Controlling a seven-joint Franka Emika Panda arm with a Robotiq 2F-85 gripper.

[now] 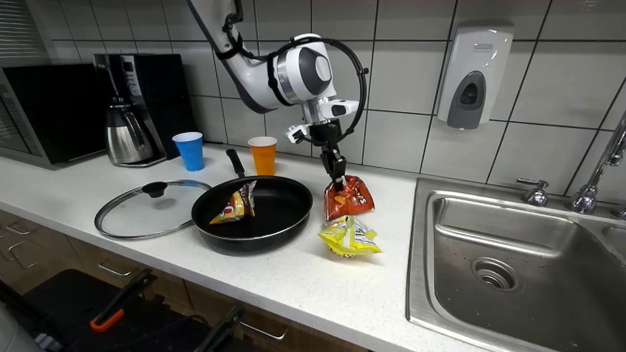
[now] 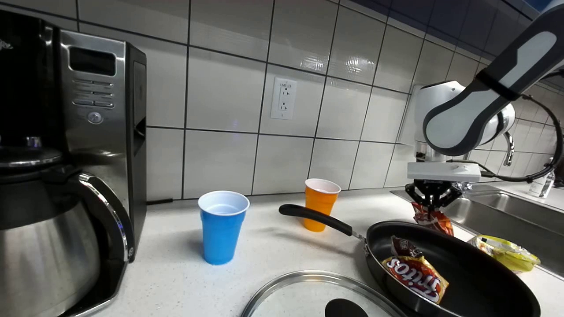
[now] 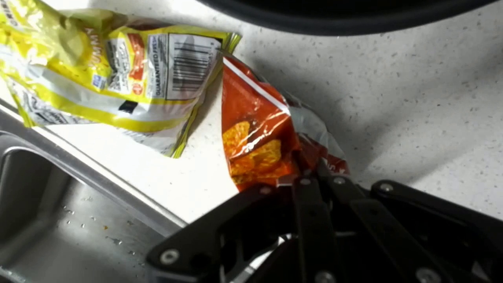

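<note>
We have gripper (image 1: 338, 187) pinching red tortilla-chip bag (image 1: 358, 199). Bag on white countertop (image 1: 386, 288), between black frying pan (image 1: 279, 208) and steel sink (image 1: 419, 274), just beside yellow snack bag (image 1: 349, 237). We also see Fritos bag (image 2: 416, 277) inside pan.

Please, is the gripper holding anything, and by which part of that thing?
The gripper holds the red chip bag by a crumpled fold of its wrapper; the exact pinch point is hidden.

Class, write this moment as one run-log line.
gripper: pinching red chip bag; frying pan: Fritos bag inside; glass lid: off pan, on counter; yellow bag: beside red chip bag
</note>
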